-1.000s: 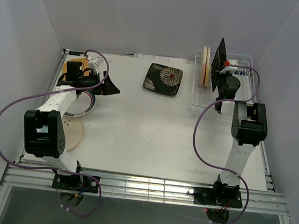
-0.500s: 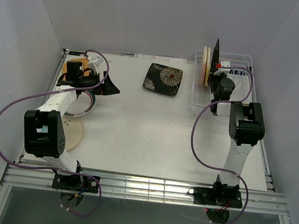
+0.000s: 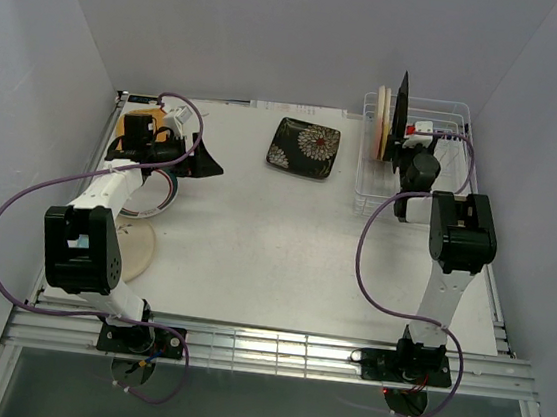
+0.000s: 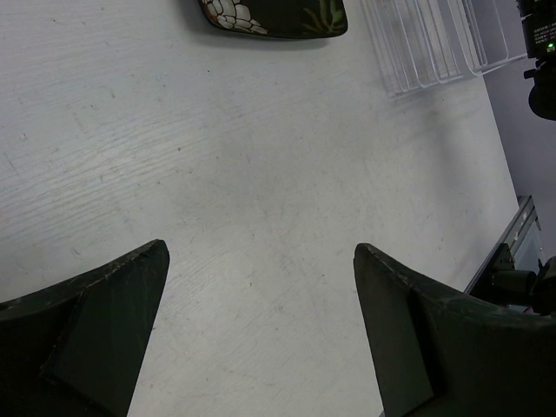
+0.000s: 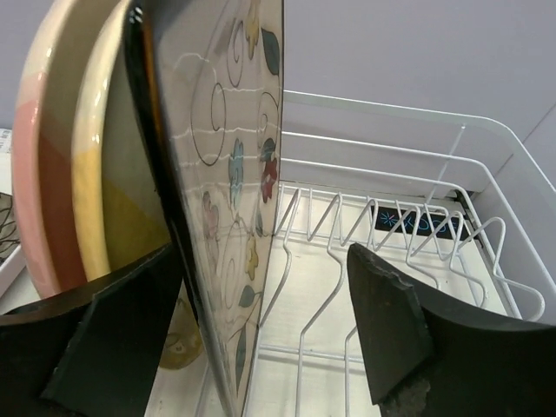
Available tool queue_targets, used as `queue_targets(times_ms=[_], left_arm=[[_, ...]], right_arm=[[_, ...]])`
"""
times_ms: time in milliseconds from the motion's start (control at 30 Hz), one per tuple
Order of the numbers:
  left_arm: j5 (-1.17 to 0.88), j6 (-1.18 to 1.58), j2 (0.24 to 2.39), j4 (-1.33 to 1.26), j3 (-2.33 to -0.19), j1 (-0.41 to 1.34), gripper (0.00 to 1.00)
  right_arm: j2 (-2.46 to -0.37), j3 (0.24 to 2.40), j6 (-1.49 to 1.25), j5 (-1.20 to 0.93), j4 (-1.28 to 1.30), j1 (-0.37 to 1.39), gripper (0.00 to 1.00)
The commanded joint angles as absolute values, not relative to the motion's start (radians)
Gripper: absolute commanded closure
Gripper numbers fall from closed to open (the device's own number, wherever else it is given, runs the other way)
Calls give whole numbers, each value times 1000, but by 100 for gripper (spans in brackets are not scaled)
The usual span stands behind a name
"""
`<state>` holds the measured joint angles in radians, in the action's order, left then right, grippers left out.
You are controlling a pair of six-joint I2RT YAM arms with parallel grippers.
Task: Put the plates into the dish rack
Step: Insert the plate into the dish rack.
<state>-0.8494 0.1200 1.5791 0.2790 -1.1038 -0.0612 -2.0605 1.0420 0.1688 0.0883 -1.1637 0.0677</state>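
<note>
The white wire dish rack (image 3: 442, 167) stands at the back right. A pink-cream plate (image 5: 39, 174), a yellow-cream plate (image 5: 95, 191) and a square cream floral plate with a dark back (image 5: 234, 200) stand upright in its slots. My right gripper (image 5: 265, 252) is open astride the square plate's edge, without clamping it; from above the right gripper (image 3: 415, 135) hangs over the rack. A square black floral plate (image 3: 305, 147) lies flat on the table. My left gripper (image 3: 203, 163) is open above the table on the left, and nothing lies between the left gripper's (image 4: 261, 250) fingers.
Under the left arm lie an orange plate (image 3: 148, 113), a green-rimmed white plate (image 3: 164, 198) and a cream round plate (image 3: 140, 250). The rack's (image 5: 391, 217) right-hand slots hold nothing. White walls close in on the table at the left, the back and the right.
My right gripper has opened and let go of the square floral plate, which went from tilted to upright in the rack. The left arm has not moved.
</note>
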Motion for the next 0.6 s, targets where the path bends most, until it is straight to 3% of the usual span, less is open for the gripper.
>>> queue_targets(times_ms=[0,567], left_arm=[[-873,104,1546,284,-1109,-55,2],[-853,97,1565,291,-1114,-48,2]], right_arm=[[-1984,1028,158,66,-1232,84,18],[-1694,873,78,40,-1169,95,13]])
